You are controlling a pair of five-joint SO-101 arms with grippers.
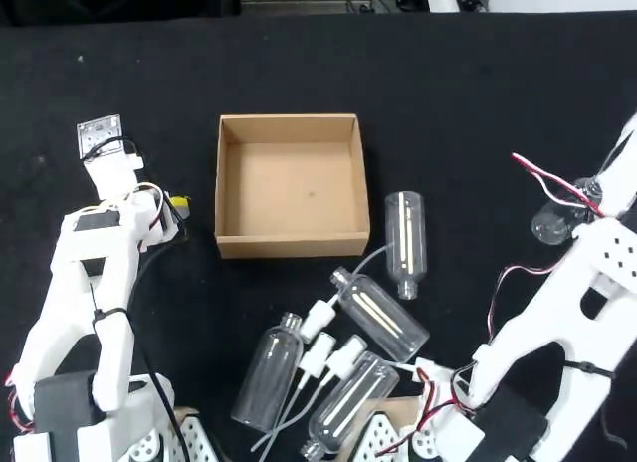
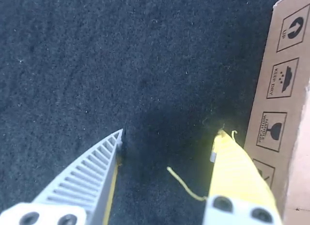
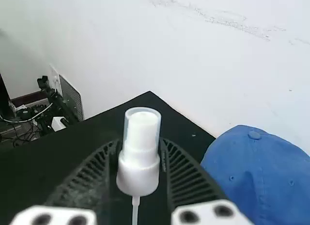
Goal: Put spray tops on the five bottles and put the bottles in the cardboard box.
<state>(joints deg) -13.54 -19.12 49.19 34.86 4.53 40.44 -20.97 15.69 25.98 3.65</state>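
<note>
The right gripper (image 3: 139, 144) pinches a spray top (image 3: 139, 163) by its white collar. It looks like light, slick plastic; hold the collar, not the clear cap. The left gripper (image 2: 169, 134) hangs open just beside the cardboard box (image 2: 286, 89).

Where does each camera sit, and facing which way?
High view: fixed above, looking down on table, box and bottles; left arm and right arm show.
Left wrist view: on the left arm, facing down at the table beside the box; open jaws show.
Right wrist view: on the right arm, facing a white wall; jaws grip a spray top.
Shared: the box, in high and left wrist views.
</note>
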